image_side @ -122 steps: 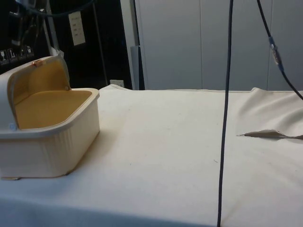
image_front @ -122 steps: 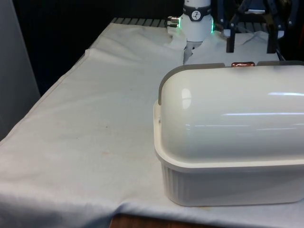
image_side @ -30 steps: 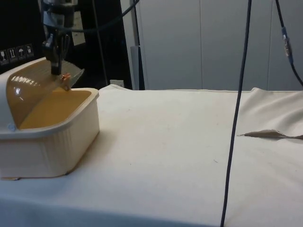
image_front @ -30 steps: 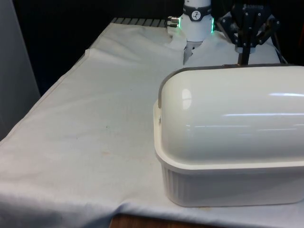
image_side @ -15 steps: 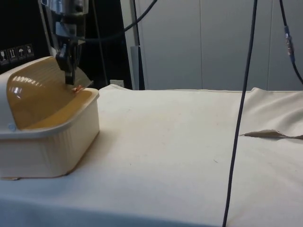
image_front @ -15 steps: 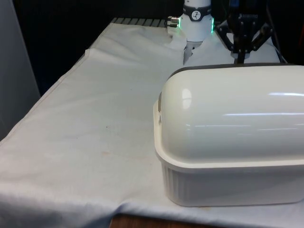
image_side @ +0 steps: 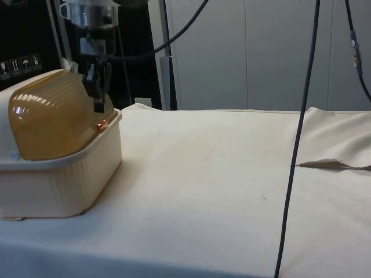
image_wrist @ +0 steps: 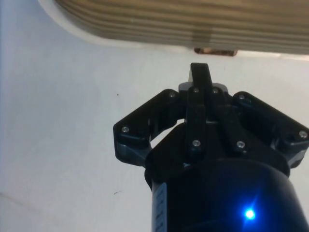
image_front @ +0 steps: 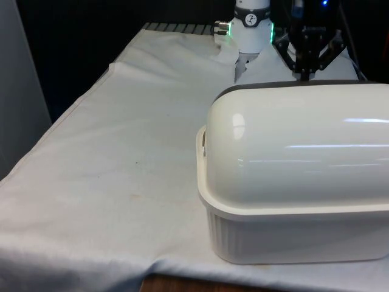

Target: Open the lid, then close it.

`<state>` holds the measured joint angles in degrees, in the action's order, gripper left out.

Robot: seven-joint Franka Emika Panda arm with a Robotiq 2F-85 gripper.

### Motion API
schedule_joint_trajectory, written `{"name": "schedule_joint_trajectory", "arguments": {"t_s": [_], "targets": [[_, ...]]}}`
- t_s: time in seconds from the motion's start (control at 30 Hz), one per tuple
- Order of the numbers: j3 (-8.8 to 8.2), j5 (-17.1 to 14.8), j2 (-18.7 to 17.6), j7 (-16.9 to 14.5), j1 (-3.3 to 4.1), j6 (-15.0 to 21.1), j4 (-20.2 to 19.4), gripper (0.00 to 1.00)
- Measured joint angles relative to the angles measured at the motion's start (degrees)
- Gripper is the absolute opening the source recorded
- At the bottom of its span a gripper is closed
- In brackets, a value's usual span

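A cream bread box (image_side: pixel 58 174) is sitting on the white-clothed table (image_side: pixel 232 191), and its ribbed roll-top lid (image_side: pixel 52 119) is now lying almost fully down over the box; a second ago it was still partly rolled back, so the closing half of the task is nearly finishing. The black hand (image_side: pixel 98 107) is pointing down at the lid's front edge, its fingers pinched together just above the small copper handle (image_side: pixel 102 123), gripping nothing visible.
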<state>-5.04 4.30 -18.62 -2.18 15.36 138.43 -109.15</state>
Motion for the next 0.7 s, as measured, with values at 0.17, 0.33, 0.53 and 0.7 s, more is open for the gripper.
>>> {"name": "schedule_joint_trajectory", "arguments": {"t_s": [0.17, 0.33, 0.53, 0.7], "targets": [[0.11, 0.23, 0.63, 0.00, 0.06, -0.06, -1.26, 0.00], [0.17, 0.46, 2.92, 0.00, 0.06, -0.06, -4.35, 0.00], [0.17, 0.57, 4.70, 0.00, 0.06, -0.06, -6.70, 0.00], [0.23, 0.63, 5.79, 0.00, 0.06, 0.06, -8.14, 0.00]]}}
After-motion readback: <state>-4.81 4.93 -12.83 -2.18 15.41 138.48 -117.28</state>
